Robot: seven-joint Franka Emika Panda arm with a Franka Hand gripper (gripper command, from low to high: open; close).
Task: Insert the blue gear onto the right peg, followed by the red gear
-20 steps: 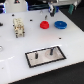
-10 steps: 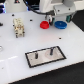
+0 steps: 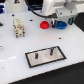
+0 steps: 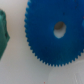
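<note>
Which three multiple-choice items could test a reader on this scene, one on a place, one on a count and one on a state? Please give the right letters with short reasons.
1. In the exterior view, where is the red gear?
A. on the plate
B. beside the blue gear, on its left in that view
C. on a peg

2. How many pegs stand on the plate?
A. one
B. two
C. four

3. What is on the right peg?
A. nothing
B. the blue gear
C. the red gear

Answers: 1 B, both gears lie on the white table, far from the plate. 2 B, two dark pins rise from it. 3 A, the pin stands bare.
</note>
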